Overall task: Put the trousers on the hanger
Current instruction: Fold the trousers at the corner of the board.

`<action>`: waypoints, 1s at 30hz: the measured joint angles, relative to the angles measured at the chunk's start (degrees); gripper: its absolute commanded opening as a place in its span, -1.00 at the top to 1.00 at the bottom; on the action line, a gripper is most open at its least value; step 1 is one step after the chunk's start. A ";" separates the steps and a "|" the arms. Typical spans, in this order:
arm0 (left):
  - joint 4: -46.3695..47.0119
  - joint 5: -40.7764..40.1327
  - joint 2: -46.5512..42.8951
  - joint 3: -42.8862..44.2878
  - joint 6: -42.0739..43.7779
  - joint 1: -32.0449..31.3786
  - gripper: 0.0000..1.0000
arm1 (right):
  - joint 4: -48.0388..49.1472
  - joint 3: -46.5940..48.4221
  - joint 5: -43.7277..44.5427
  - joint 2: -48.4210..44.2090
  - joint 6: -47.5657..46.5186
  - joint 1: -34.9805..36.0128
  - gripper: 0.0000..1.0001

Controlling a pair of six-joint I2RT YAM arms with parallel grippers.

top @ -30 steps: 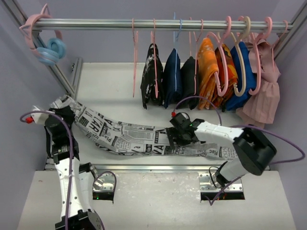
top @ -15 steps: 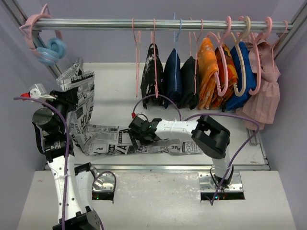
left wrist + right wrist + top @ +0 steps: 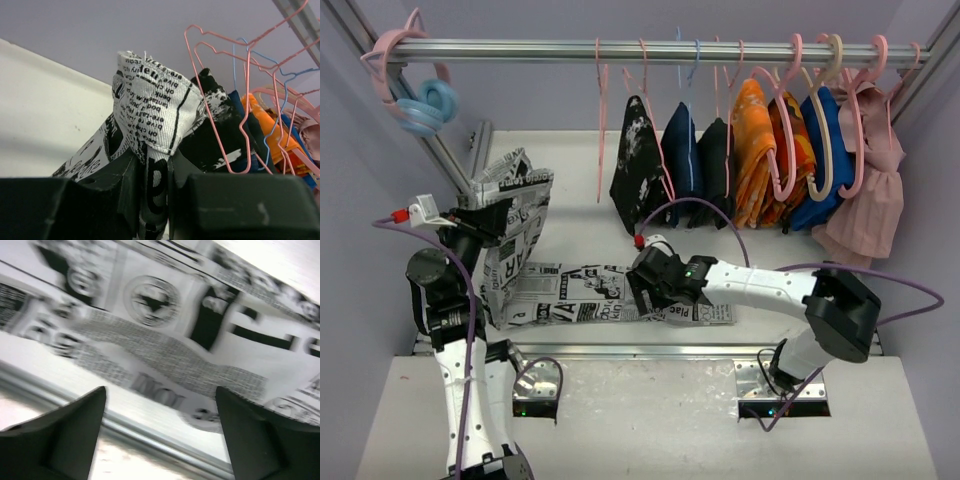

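**Holding trousers in L, R open over the flat part**

- L gripper (image 3: 488, 215) is clamped on one end of the trousers (image 3: 570, 295). Wrist cam shows cloth pinched btw its fingers (image 3: 115, 187), w/ a folded bunch sticking up above the jaws.
- That end is lifted off the table (image 3: 580, 160) on the left side. The rest lies flat along the table's near edge, running right.
- R gripper (image 3: 642, 292) sits over the flat part, approx mid-length, jaws wide apart. Wrist cam shows print below and nothing btw the fingers. View is blurred, so can't tell if the tips touch cloth.
- Hanger (image 3: 601, 120) is on the rail (image 3: 540, 50), bare wire, behind the trousers and well apart from both grippers.
- Rail load right of it, all on hangers:
  - black speckled garment (image 3: 638, 165)
  - navy pieces (image 3: 682, 165)
  - orange (image 3: 755, 150)
  - blue (image 3: 818, 195)
  - pink (image 3: 868, 215)
- Pink and blue headphones hang at the rail's far left end.
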 measured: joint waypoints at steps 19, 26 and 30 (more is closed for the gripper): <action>-6.96 -9.32 -6.66 -10.92 -6.11 -7.12 1.00 | -1.54 -5.35 5.96 5.48 -3.50 -3.49 -0.49; -14.48 -16.51 -6.62 -9.81 -6.26 -7.12 1.00 | -6.03 1.18 10.29 8.95 -0.54 0.44 -0.50; -17.28 -19.91 -5.49 -6.26 -6.16 -7.12 1.00 | -5.78 6.25 8.72 11.74 -0.38 1.09 -0.50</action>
